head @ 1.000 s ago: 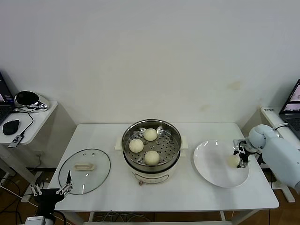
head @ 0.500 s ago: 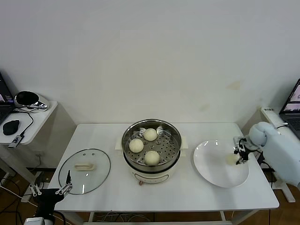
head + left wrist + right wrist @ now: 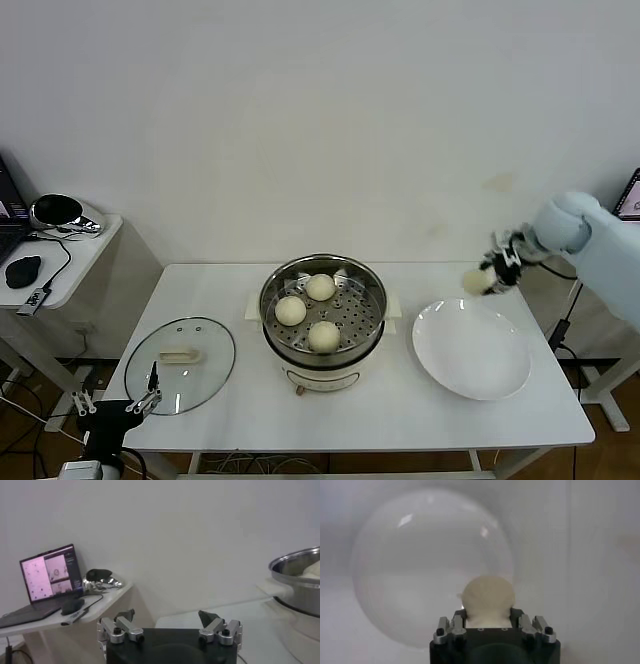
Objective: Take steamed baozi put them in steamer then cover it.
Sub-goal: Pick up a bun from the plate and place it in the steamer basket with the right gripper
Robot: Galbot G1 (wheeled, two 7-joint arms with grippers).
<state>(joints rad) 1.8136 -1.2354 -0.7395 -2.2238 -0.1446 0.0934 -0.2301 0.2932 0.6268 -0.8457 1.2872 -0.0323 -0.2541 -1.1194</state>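
The steamer (image 3: 372,333) stands mid-table with three steamed baozi (image 3: 320,287) on its perforated tray. My right gripper (image 3: 489,276) is shut on a fourth baozi (image 3: 474,281) and holds it in the air above the far edge of the white plate (image 3: 470,365), to the right of the steamer. In the right wrist view the bun (image 3: 487,597) fills the jaws of that gripper (image 3: 488,612), with the plate (image 3: 420,565) below it. The glass cover (image 3: 205,375) lies flat on the table's left. My left gripper (image 3: 115,407) waits open above the front left corner.
A side table (image 3: 70,262) at the left carries a mouse, a cable and a shiny object; the left wrist view shows a laptop (image 3: 50,577) there, the left gripper (image 3: 170,617) and the steamer wall (image 3: 300,587). A laptop edge (image 3: 630,195) shows at far right.
My right gripper closed on the last baozi on the plate, lifted it clear and carried it up and toward the steamer. The plate now holds nothing. The left arm barely moved.
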